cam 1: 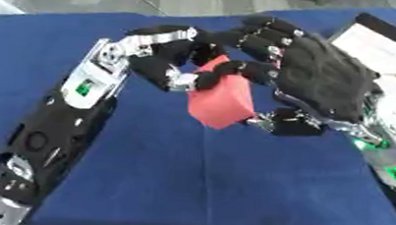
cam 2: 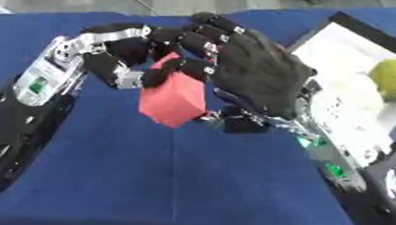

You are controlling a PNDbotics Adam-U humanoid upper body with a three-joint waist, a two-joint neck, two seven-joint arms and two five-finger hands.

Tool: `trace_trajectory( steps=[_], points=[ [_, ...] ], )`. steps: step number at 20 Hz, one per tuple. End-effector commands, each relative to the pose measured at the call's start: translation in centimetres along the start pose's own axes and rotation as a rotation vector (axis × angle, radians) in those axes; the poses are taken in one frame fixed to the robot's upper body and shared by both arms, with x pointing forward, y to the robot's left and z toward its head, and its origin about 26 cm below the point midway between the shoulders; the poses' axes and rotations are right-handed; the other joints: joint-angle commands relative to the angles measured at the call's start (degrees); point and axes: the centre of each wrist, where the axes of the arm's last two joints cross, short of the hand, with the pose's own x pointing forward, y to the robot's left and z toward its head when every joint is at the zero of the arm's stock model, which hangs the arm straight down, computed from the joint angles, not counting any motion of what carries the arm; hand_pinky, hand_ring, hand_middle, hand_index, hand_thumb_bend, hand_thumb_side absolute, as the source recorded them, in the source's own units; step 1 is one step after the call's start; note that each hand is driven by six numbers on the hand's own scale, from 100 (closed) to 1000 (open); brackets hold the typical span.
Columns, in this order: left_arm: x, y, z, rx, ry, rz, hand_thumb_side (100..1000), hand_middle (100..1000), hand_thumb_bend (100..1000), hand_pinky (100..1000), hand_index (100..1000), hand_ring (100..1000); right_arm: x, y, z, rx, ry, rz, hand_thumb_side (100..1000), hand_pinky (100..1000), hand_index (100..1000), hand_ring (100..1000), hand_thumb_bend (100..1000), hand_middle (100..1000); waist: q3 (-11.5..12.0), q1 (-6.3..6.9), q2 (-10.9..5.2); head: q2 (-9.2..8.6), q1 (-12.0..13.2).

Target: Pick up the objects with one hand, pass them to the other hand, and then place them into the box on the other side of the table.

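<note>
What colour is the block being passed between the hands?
Red: a solid red cube-shaped block, plain with no pattern. Clearest in the right eye view.

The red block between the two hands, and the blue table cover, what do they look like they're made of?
Red block: probably foam or painted wood, since its faces look matte and flat with crisp edges and no shine. Blue table cover: looks like woven cloth, matte, with faint creases.

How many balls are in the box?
2 that I can see: a yellow-green fuzzy ball and a white ball lie in the white box at the table's right side. Others may be hidden beyond the picture's edge.
</note>
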Motion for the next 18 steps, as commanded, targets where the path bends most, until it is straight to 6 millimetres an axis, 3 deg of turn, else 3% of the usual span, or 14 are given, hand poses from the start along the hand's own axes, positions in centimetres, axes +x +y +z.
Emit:
trace_trajectory(
  steps=[1, 9, 18],
  points=[
    [1.5, 0.3, -1.02, -0.028, -0.042, -0.046, 422, 399, 100, 587, 512, 467, -0.28, -0.9, -0.05, -0.04, -0.004, 0.027, 100, 868, 516, 789, 407, 841, 0.0, -0.14, -0.68, -0.15, -0.2],
    [1.68, 0.31, -1.11, -0.027, -0.069, -0.044, 496, 432, 100, 607, 546, 494, -0.29, -0.86, 0.05, -0.071, -0.005, 0.014, 100, 857, 391, 776, 407, 809, 0.0, -0.23, -0.7, -0.15, -0.4],
    [1.6, 0.5, -0.85, -0.01, -0.085, -0.023, 596, 460, 100, 625, 577, 517, -0.24, -0.77, 0.12, -0.057, -0.006, 0.01, 100, 858, 383, 781, 405, 806, -0.1, -0.2, -0.57, -0.15, -0.7]
  ],
)
